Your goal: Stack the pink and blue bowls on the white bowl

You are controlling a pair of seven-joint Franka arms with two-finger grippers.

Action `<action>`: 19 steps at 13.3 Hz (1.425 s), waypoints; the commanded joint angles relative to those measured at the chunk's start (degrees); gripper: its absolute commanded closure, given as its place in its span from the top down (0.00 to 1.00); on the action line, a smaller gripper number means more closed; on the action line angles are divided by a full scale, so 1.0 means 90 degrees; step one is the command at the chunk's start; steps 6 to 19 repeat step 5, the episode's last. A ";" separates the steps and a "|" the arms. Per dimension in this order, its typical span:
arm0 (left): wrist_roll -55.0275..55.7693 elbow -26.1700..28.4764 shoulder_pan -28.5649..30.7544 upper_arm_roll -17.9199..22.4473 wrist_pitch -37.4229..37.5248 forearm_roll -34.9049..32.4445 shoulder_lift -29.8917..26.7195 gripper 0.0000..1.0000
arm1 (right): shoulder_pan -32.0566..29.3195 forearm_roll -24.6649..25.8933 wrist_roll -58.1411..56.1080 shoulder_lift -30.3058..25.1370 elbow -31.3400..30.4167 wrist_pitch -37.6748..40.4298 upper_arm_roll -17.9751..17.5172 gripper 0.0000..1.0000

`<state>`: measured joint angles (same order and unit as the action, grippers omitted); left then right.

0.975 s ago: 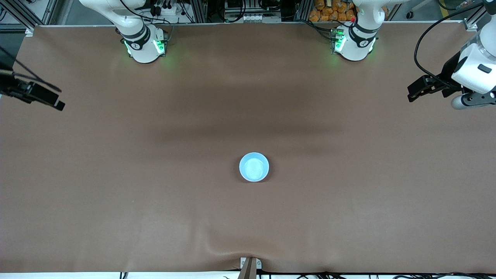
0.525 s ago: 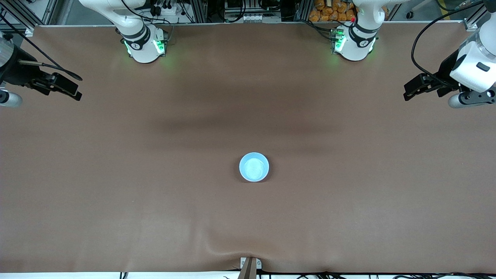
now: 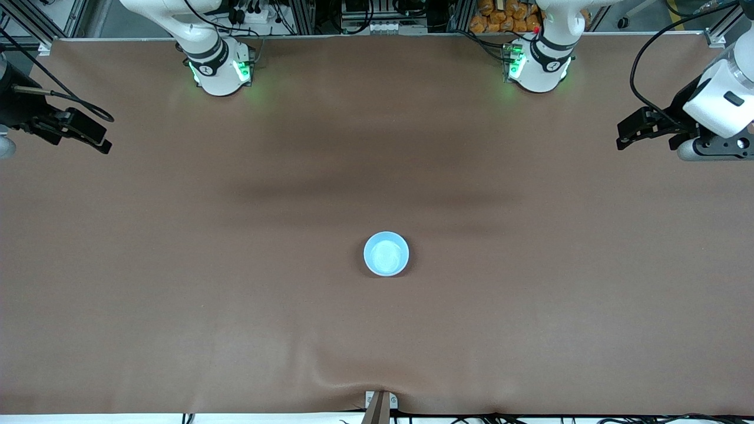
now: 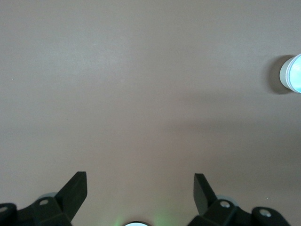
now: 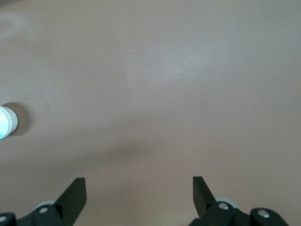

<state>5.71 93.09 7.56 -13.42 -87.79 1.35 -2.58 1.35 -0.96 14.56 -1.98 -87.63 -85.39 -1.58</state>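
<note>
A light blue bowl stands upright on the brown table, near its middle and toward the front camera. It also shows in the left wrist view and the right wrist view, where its outer wall looks pale. No pink bowl or white bowl shows on its own. My left gripper is open and empty over the left arm's end of the table; its own view shows bare table between the fingers. My right gripper is open and empty over the right arm's end, as its own view also shows.
The brown cloth covers the whole table, with a small wrinkle at the front edge by a mount. The two arm bases stand along the edge farthest from the front camera.
My right gripper has come in over the table from its end. My left gripper has shifted slightly. The blue bowl has not moved.
</note>
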 commanded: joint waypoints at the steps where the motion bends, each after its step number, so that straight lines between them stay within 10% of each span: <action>1: -0.0107 -0.0050 0.0049 -0.0013 0.0077 0.0064 -0.0104 1.00 | -0.0014 0.0224 -0.0405 0.0074 0.0146 0.0054 -0.0010 1.00; 19: -0.0117 -0.0236 0.0049 -0.0013 0.0077 0.0045 -0.0025 1.00 | -0.0082 0.0215 -0.0534 0.0074 0.0146 0.0054 0.0010 1.00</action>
